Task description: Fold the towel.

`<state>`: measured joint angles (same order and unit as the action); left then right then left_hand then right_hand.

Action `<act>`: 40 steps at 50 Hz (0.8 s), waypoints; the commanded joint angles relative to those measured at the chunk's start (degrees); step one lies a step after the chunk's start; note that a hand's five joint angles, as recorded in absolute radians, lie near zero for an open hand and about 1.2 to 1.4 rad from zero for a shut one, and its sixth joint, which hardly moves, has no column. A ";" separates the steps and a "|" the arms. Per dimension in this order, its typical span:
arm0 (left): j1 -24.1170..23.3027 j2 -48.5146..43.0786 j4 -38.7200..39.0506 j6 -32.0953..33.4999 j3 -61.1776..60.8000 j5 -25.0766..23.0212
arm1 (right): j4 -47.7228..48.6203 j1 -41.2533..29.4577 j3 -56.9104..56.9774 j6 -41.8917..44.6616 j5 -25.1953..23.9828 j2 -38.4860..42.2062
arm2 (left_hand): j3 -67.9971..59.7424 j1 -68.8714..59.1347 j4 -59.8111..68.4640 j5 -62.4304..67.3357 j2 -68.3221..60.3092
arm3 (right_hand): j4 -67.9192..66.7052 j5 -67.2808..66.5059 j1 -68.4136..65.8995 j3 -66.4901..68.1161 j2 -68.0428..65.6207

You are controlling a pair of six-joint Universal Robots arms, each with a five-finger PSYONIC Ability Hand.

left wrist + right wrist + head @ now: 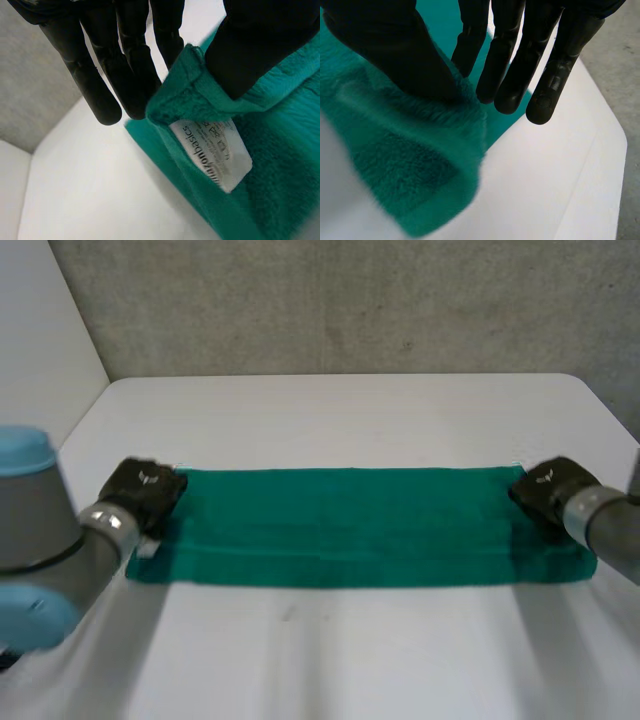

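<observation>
A green towel (pixel 350 525) lies as a long band across the white table (pixel 350 410). My left hand (pixel 145 488) sits at its left end, holding the near corner. In the left wrist view that corner (pixel 280 165), with its white label (pixel 212 150), is lifted and pinched between the thumb (pixel 260 45) and the straight fingers (pixel 130 65). My right hand (pixel 548 488) is at the towel's right end, also holding the near corner. There the thumb (pixel 385 45) presses the towel's end (pixel 395 150) against the fingers (pixel 510 65), with a flap of cloth hanging below.
A grey wall (pixel 350 300) rises behind the table's far edge. A white side panel (pixel 40 340) stands at the left. Bare tabletop extends in front of the towel (pixel 330 660) and behind it.
</observation>
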<state>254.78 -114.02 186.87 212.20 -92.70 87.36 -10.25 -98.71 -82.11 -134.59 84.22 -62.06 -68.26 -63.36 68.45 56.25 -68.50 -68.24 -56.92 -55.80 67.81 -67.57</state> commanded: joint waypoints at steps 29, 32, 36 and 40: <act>-3.32 -21.42 14.31 -1.00 25.29 2.90 | 0.41 -4.65 37.47 -16.23 8.77 24.72 | 58.26 53.36 -58.45 -56.25 58.50 | 58.24 56.92 45.80 -57.81 57.57; -3.32 -20.54 13.79 -0.82 23.80 2.73 | -1.43 -4.56 33.26 -14.13 5.00 21.29 | 58.26 53.36 -58.45 -56.25 58.50 | 58.24 56.92 45.80 -57.81 57.57; -3.32 -20.63 13.17 -0.47 22.21 1.33 | -4.25 -4.39 30.17 -9.91 3.05 19.70 | 58.26 53.36 -58.45 -56.25 58.50 | 58.24 56.92 45.80 -57.81 57.57; -3.32 -21.50 12.03 -0.38 22.12 -0.52 | -5.74 -4.56 29.21 -6.84 4.63 19.96 | 58.26 53.36 -58.45 -56.25 58.50 | 58.24 56.92 45.80 -57.81 57.57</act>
<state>251.42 -134.54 200.37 211.53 -69.75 89.23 -13.28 -103.22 -50.36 -146.51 88.53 -41.52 -12.20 -11.06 11.62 2.99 -11.57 -13.26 -3.78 -11.64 12.16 -12.84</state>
